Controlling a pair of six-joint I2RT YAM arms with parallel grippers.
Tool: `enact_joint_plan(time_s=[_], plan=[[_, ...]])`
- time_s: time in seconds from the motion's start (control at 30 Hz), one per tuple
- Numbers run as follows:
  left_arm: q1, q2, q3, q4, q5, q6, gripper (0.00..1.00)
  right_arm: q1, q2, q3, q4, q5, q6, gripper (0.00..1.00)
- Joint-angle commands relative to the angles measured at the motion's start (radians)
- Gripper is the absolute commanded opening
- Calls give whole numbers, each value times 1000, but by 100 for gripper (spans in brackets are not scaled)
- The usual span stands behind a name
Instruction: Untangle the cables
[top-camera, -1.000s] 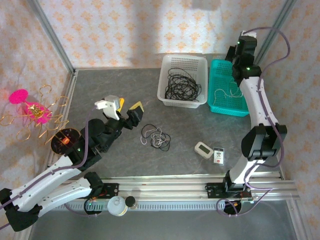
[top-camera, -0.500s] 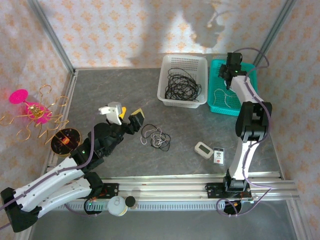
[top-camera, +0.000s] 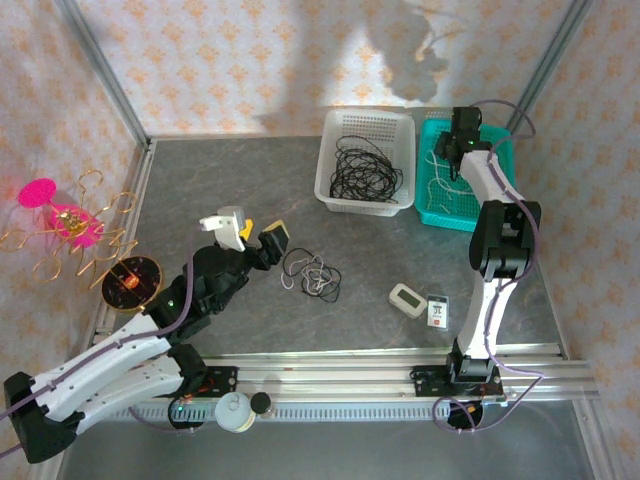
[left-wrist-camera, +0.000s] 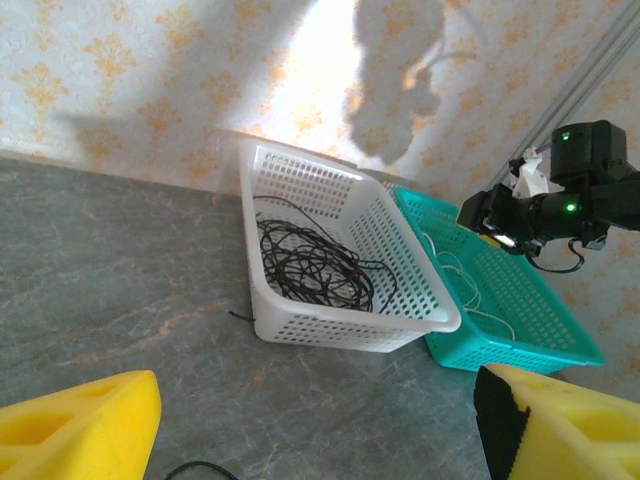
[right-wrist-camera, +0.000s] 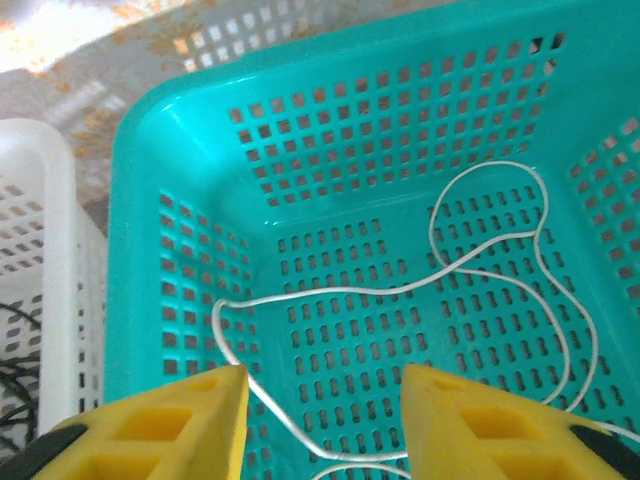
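in teal basket (right-wrist-camera: 150, 200), white cable (right-wrist-camera: 400, 290) under parted right claw (right-wrist-camera: 320, 400)

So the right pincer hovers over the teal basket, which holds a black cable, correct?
Not quite. The cable in the teal basket is white, not black; the right wrist view shows it. The right pincer does hover over that basket.
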Motion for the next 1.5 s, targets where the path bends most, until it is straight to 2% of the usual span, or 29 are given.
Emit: enact_joint_plan(time_s=[0.0,0.13,0.33,0.43,0.5,0.6,0.7,1.07,1.3,1.47], plan=[[3,48,-28,-34,-16,-44,81,1,-142,-45,-12,-77,44,44],[25,118,-75,-39,-20,-110,79,53,-346,-291,107,-121,73,43],[75,151,-166,-44,38,-247,67,201,-625,-681,257,-127,119,41],[77,176,-209,-58,64,-321,62,295,-712,-837,308,-127,133,39],[77,207,-236,-50,92,-354,54,342,-745,-912,325,-117,140,39],[76,278,-251,-17,141,-375,46,375,-768,-1008,356,-116,162,38],[77,363,-240,29,186,-378,46,379,-764,-1045,368,-120,165,38],[76,592,-148,92,192,-404,47,382,-780,-1065,376,-153,153,37],[75,679,-104,116,204,-398,31,382,-799,-1072,368,-151,151,37],[75,668,-106,106,163,-407,8,382,-806,-1070,362,-145,153,37]])
